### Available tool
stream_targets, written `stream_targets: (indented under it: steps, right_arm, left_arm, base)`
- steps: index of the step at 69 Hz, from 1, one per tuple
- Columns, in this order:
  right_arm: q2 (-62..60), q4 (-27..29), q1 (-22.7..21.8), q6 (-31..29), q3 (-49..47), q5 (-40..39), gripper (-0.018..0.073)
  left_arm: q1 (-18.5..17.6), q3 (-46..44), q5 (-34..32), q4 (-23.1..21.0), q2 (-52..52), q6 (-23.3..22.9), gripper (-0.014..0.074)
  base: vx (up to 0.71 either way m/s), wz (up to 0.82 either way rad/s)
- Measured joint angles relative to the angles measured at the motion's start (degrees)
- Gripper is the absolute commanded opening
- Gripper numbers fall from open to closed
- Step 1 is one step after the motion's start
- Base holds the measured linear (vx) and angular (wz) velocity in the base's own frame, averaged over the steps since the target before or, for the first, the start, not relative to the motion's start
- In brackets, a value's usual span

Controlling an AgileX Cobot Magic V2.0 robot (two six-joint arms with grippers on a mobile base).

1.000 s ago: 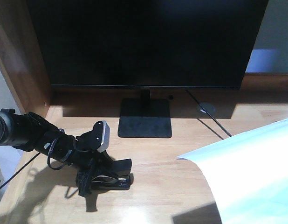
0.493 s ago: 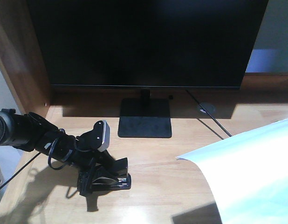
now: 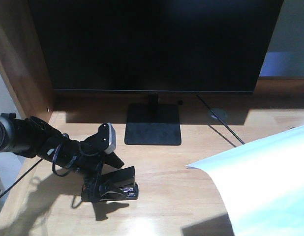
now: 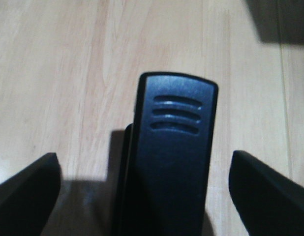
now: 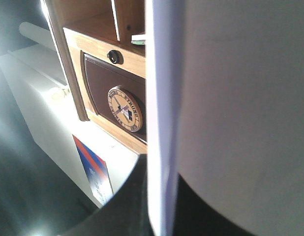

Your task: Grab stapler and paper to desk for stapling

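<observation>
Stapler, small and black, rests on the light wood-grain surface, in front of and to the left of the monitor stand. The left fingers stand spread wide on either side of it. The left wrist view shows bare wood between each dark finger and the stapler's ribbed top, so they grip nothing. From the front, the left arm extends from the left edge and tilts down over the stapler. Paper, a white sheet, is off to the right, well apart from the stapler, raised off the surface with a shadow under it. In the right wrist view the sheet is seen nearly edge-on, rising between the dark right fingers, which are clenched on its lower part. A wide black monitor fills the back of the surface. A round cable grommet sits to the right of the stand with a black cable running past it. A darker wooden side panel closes the left end. Past the paper's edge, the right wrist view shows a wooden cabinet bearing a round emblem.
</observation>
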Motion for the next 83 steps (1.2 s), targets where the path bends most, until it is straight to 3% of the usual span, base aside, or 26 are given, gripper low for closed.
stream_targets:
  steps: [32,67,83]
  right_arm:
    - [0.0,0.0,0.0,0.0,0.0,0.0,-0.0006]
    - [0.0,0.0,0.0,0.0,0.0,0.0,-0.0006]
    - [0.0,0.0,0.0,0.0,0.0,0.0,-0.0006]
  left_arm:
    - [0.1,0.0,0.7,0.0,-8.1,-0.2,0.0391]
    - [0.1,0.0,2.8,0.2,-10.3,-0.2,-0.0008]
    - [0.1,0.0,3.0,0.2,-10.3,-0.2,-0.0008]
  base:
    - [0.0,0.0]
    - [0.0,0.0]
    - [0.0,0.0]
